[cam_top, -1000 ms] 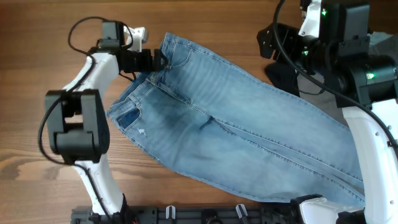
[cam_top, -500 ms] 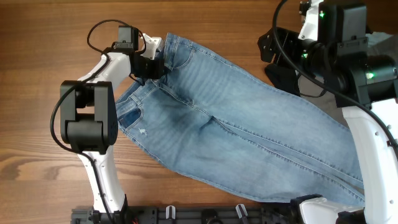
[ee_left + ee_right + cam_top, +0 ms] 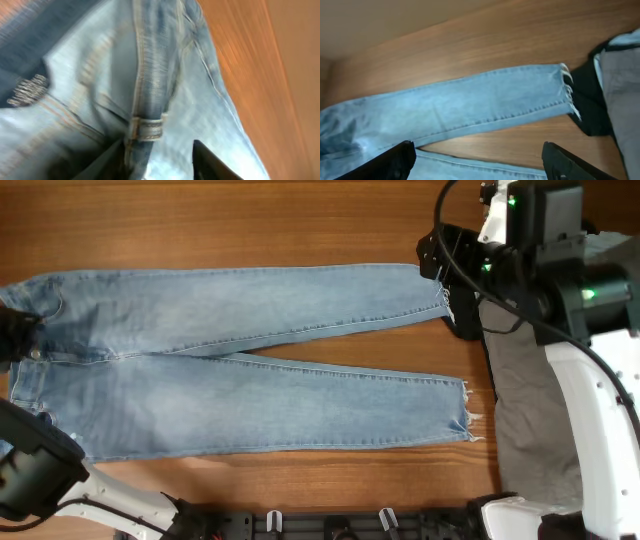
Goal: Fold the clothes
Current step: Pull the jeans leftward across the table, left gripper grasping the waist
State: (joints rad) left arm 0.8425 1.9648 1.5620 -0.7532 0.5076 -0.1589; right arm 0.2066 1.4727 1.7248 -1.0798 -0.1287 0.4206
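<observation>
The light blue jeans (image 3: 250, 405) lie flat across the table, waist at the left, both legs running right to frayed hems (image 3: 455, 415). My left gripper (image 3: 14, 337) sits at the far left edge on the waistband. In the left wrist view its dark fingers (image 3: 112, 161) stand either side of the denim waistband (image 3: 150, 75) beside a belt loop, partly open. My right gripper (image 3: 446, 262) hovers open above the upper leg's hem. In the right wrist view the jeans (image 3: 460, 105) lie below the right gripper (image 3: 480, 165), with nothing between its fingers.
Grey trousers (image 3: 530, 410) lie along the right side under the right arm. A small black garment (image 3: 468, 320) sits by the upper hem, seen also in the right wrist view as the black garment (image 3: 590, 110) next to grey cloth (image 3: 620, 75). Bare wood (image 3: 250, 220) runs behind the jeans.
The jeans lay slanted with the waist near the top left; now they stretch flat lengthwise. The left arm has shifted to the far left edge. The right arm has barely moved.
</observation>
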